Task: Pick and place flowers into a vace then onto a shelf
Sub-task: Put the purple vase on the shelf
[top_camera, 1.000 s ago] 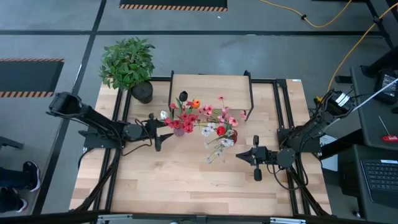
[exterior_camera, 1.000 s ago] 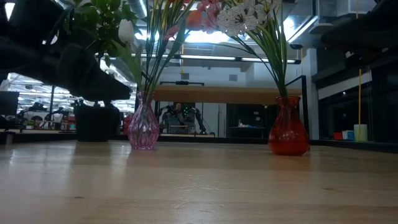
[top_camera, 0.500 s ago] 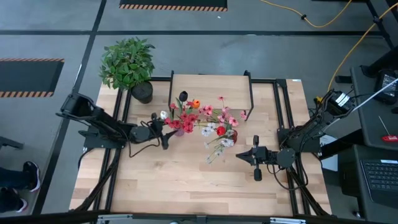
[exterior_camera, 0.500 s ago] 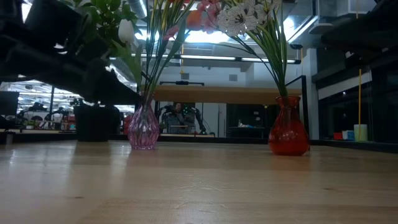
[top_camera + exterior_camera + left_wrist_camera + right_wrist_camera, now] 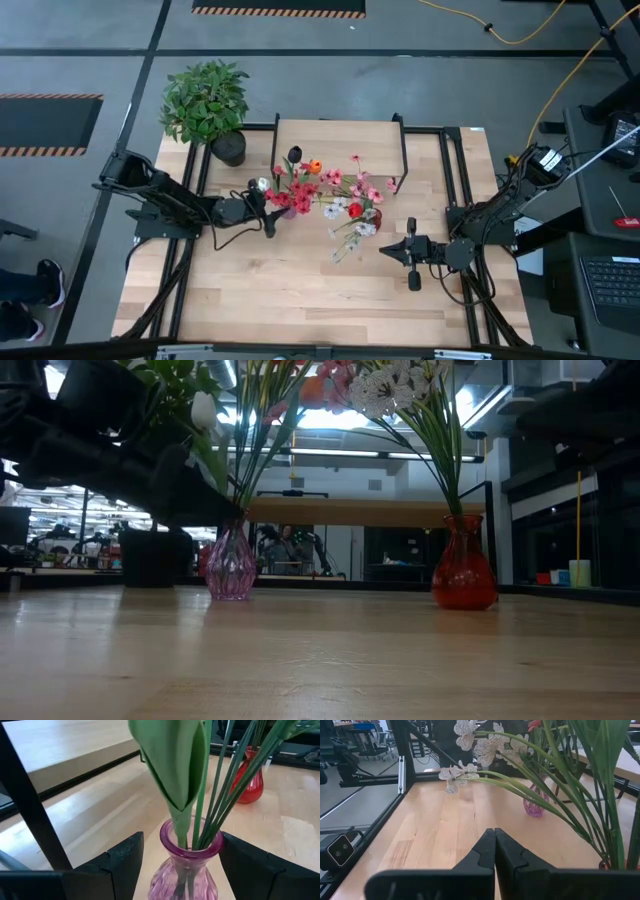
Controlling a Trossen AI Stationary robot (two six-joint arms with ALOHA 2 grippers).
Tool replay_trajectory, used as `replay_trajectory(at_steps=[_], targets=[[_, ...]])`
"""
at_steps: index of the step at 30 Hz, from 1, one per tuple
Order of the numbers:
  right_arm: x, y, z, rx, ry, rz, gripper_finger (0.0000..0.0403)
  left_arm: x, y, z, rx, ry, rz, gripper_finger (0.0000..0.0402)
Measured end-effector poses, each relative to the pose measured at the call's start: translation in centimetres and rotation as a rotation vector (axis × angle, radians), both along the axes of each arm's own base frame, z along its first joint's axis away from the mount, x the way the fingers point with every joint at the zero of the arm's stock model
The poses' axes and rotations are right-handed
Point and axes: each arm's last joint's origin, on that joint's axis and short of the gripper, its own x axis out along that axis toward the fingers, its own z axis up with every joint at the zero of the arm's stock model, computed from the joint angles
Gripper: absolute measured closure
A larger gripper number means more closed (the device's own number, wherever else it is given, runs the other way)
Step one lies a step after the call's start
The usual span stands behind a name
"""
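Wood tabletop (image 5: pixel 300 290) w/ pink vase (image 5: pixel 187 870) betw. spread left hand (image 5: pixel 182 865) fingers; right hand (image 5: pixel 494 851) pressed together.

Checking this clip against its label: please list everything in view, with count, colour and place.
pink vase: one, clear pink, table centre-left, stems inside
red vase: one, red, to its right, stems inside
flowers: two bunches, red, pink, white, orange, in the vases
shelf: one, light wood top, black legs, table's far edge
potted plant: one, green, dark pot, far-left corner
left gripper: open, jaws either side of the pink vase's neck
right gripper: shut, low near the red vase
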Motion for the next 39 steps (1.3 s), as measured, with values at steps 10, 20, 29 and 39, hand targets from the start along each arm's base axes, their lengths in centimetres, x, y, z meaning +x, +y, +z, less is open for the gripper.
replay_trajectory(at_steps=[10, 20, 29, 39], targets=[[0.0, 0.0, 0.0, -0.001, 0.001, 0.000, 0.0402, 0.0, 0.1, -0.1, -0.002, 0.010, 0.004, 0.0158], [0.0, 0.0, 0.0, -0.001, 0.000, 0.000, 0.0402, 0.7, -0.1, -1.1, -0.002, 0.051, -0.019, 0.0158], [0.0, 0.0, 0.0, 0.001, 0.000, 0.000, 0.0402, 1.6, -0.2, -0.9, 0.046, 0.043, -0.017, 0.0158], [0.0, 0.0, 0.0, 0.000, 0.001, -0.001, 0.0402, 1.6, -0.1, -1.0, 0.050, 0.051, -0.007, 0.0210]])
